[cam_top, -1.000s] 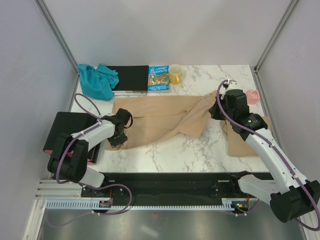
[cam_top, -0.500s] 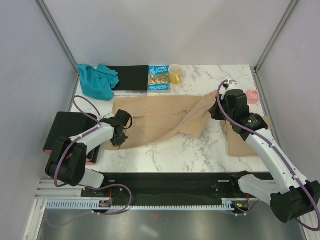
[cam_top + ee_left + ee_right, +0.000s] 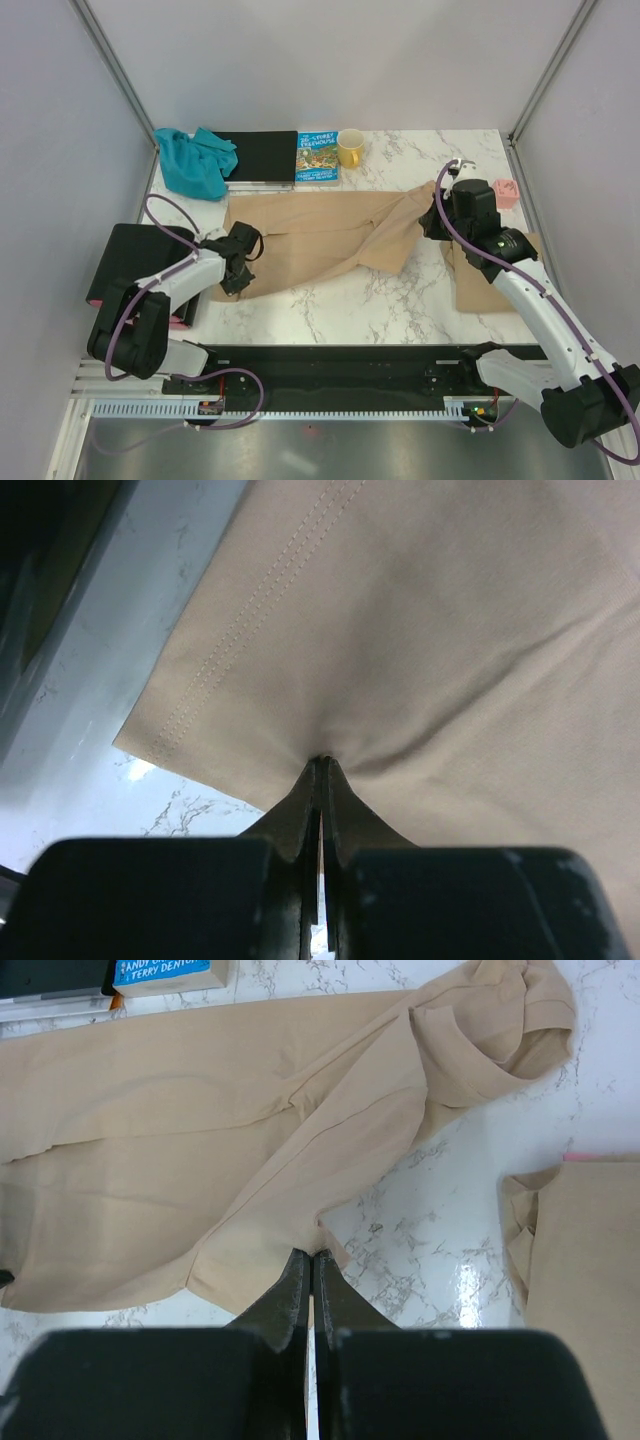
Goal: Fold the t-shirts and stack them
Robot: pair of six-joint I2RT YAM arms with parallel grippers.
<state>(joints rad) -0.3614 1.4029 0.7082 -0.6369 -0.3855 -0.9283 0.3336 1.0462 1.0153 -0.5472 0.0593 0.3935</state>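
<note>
Let go with the left gripper and move it up the left side of the tan t-shirt point(image 3: 320, 235), sprawled across mid-frame in the top view, keeping the right gripper where it is. Left gripper point(image 3: 320, 765) low at the shirt's lower-left corner, jaws pressed together on the hem. Right gripper point(image 3: 311, 1256) at the right end, likewise clamped on cloth, arm reaching in from lower right.

On marble table point(image 3: 400, 300): spread tan t-shirt point(image 3: 320, 235), folded tan t-shirt point(image 3: 470, 290), teal garment point(image 3: 190, 160), black board point(image 3: 260, 155), book point(image 3: 318, 157), yellow mug point(image 3: 350, 148), pink object point(image 3: 506, 193).
</note>
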